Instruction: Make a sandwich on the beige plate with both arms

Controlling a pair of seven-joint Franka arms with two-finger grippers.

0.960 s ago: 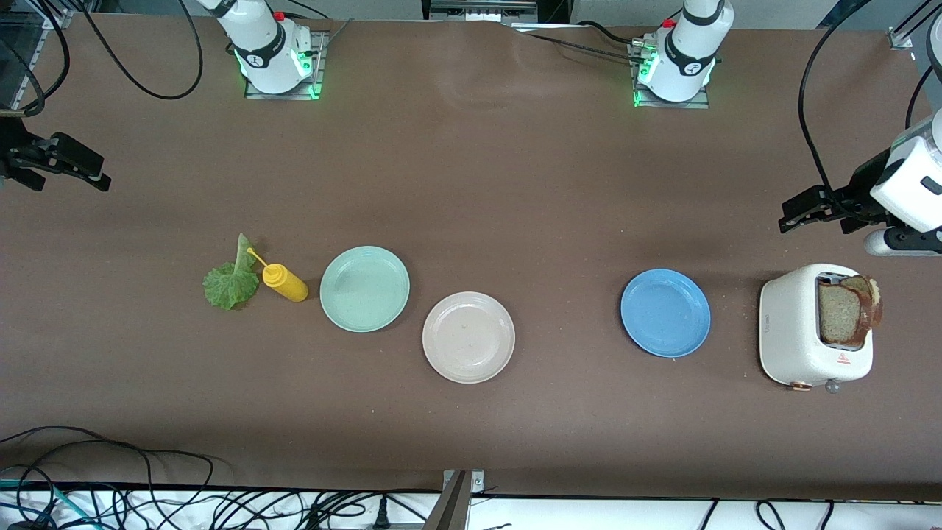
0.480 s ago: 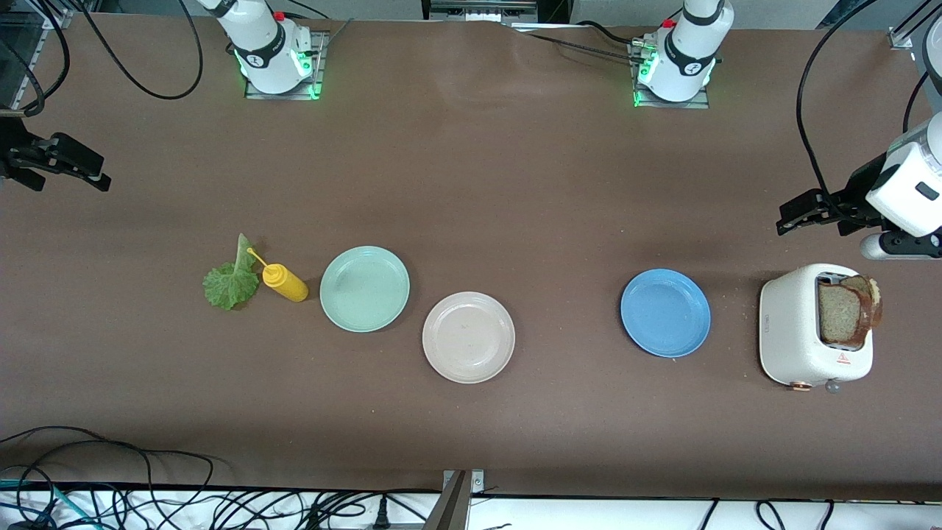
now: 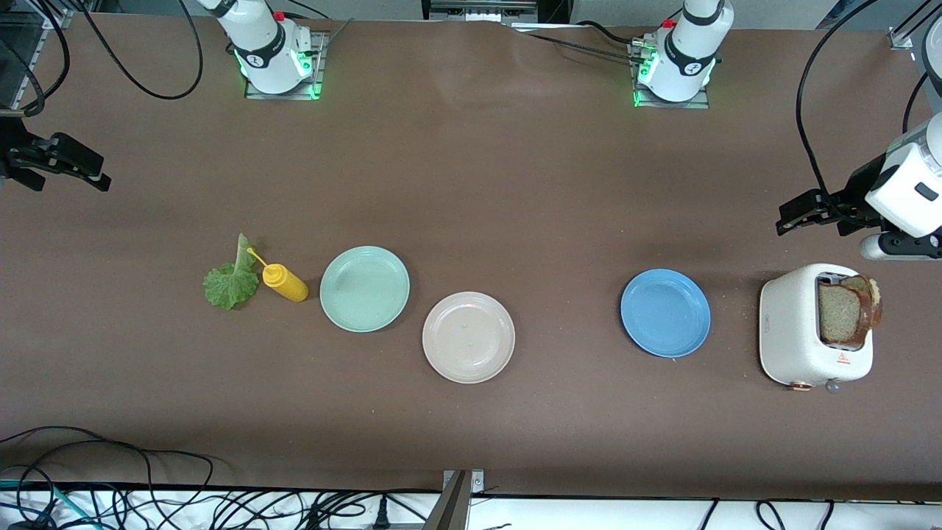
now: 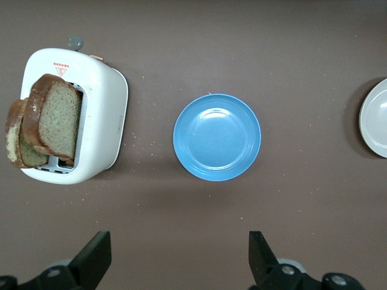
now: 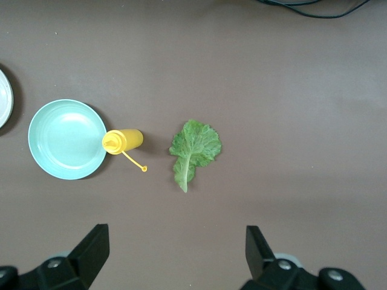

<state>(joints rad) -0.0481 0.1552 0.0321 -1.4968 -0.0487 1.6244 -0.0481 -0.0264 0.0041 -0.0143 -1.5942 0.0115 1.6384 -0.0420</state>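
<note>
A: Where does the beige plate (image 3: 469,337) sit?

B: On the brown surface (image 3: 515,184), bare, near the middle. The green plate (image 3: 364,288) is just beside it at about 10 o'clock, and the blue plate (image 3: 665,313) lies well apart toward the left arm's end.

A: And the sandwich parts?

B: 2 bread slices (image 3: 846,312) stand in the slot of the white toaster (image 3: 791,331), at 3 o'clock from the blue plate. The lettuce leaf (image 3: 230,283) lies flat at the right arm's end, with the yellow squeeze bottle (image 3: 285,283) on its side between the leaf and the green plate (its nozzle stops short of the leaf's edge).

A: The pincers?

B: The left pincer (image 3: 798,213) hangs in the air over bare surface, at about 12 o'clock from the toaster, fingers (image 4: 91,261) spread wide and holding nothing. The right pincer (image 3: 70,165) hangs over the surface's edge at the right arm's end, at about 10 o'clock from the leaf, its fingers (image 5: 91,248) likewise apart and empty.
</note>
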